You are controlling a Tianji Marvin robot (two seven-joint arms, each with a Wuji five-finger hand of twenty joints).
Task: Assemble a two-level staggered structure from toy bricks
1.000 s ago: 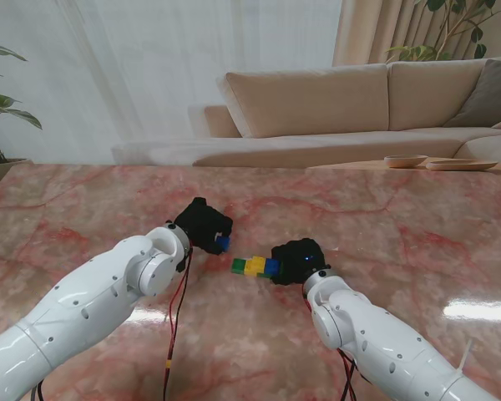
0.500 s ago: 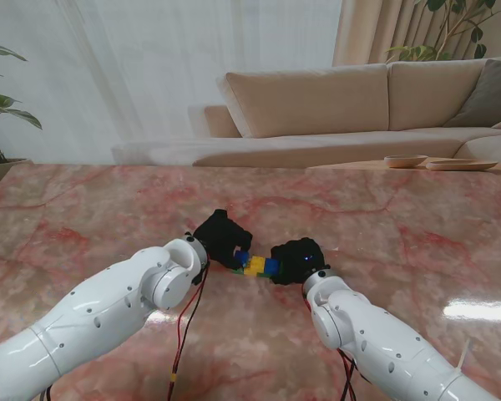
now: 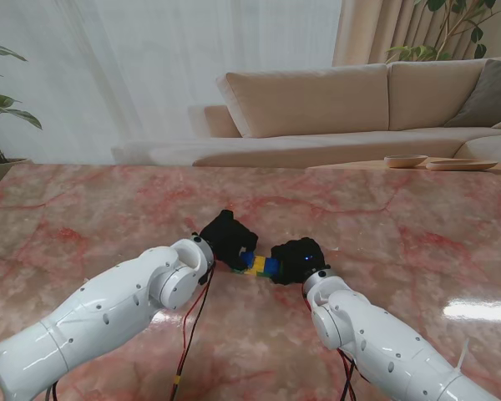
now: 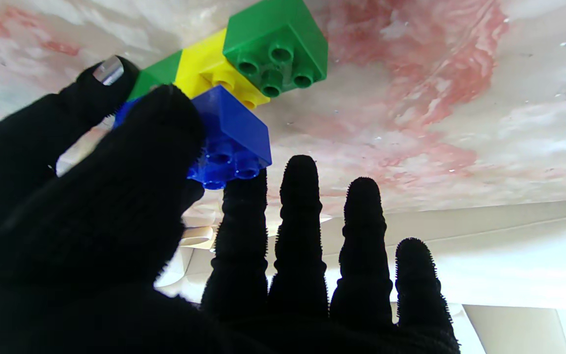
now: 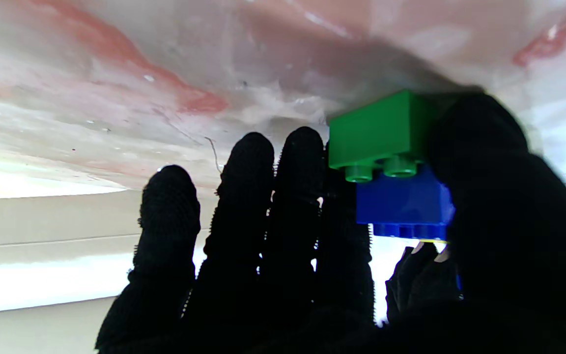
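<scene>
Nearest me, beside the brick row (image 3: 260, 266), the right hand (image 3: 296, 260) grips its right end. Only the right wrist view shows a green brick (image 5: 379, 133) with a blue one (image 5: 403, 202) stacked on it. Slightly farther, the left hand (image 3: 228, 238) pinches a blue brick (image 4: 231, 135) onto the row's left end.

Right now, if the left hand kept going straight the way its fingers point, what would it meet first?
Probably the right hand, just past the brick row. The left hand, pinching a blue brick, points along the row toward it; depth is unclear.
</scene>
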